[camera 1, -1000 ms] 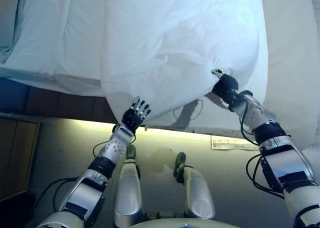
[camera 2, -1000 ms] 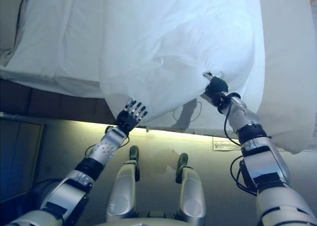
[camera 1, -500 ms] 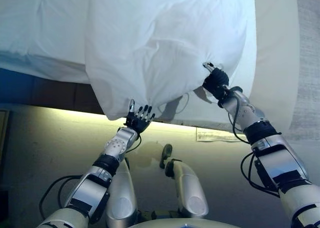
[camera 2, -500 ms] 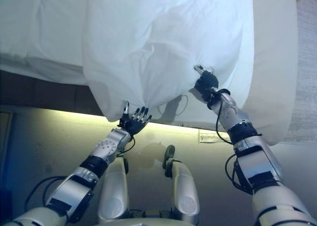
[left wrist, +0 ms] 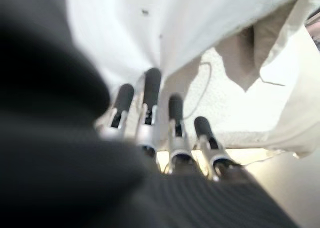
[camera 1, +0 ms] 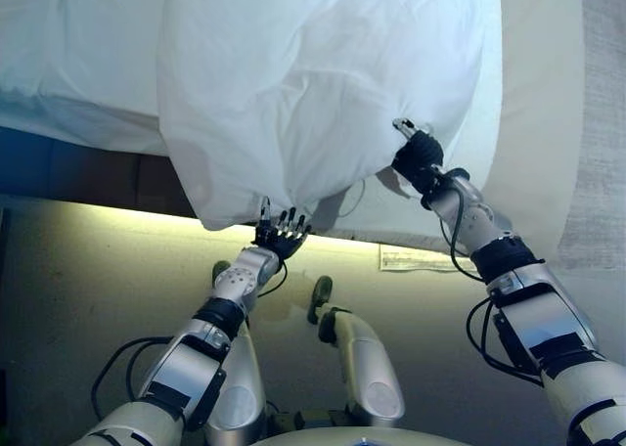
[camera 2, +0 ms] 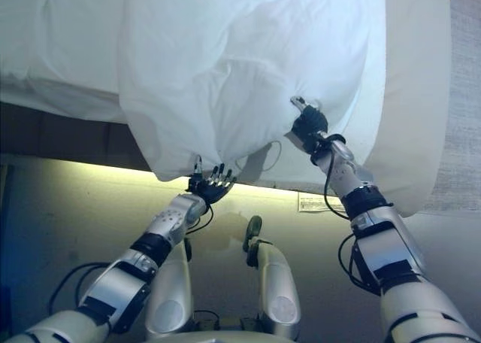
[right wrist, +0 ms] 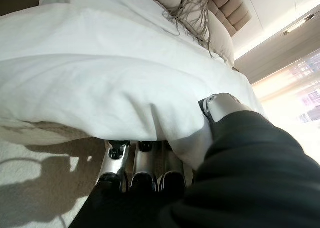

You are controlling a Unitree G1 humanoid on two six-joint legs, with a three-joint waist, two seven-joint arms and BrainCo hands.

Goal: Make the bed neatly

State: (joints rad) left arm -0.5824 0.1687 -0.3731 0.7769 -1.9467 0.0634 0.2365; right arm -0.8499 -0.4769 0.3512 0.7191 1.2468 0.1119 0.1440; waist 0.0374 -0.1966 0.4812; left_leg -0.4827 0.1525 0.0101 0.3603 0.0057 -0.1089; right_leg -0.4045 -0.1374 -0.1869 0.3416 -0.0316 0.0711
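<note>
Two hands at one white duvet [camera 1: 323, 84]: right hand [camera 1: 418, 157] gripping, left hand [camera 1: 278, 233] open.

white duvet [camera 1: 323, 84], cream mattress [camera 1: 543, 113]

Both eye views look steeply down from the head, sharing the duvet [camera 1: 323, 84] edge above both hands. The left wrist view looks very closely along the left hand [left wrist: 150, 133] into the cloth. The right wrist view looks past the right hand [right wrist: 135, 163] over the bed [right wrist: 100, 88].
</note>
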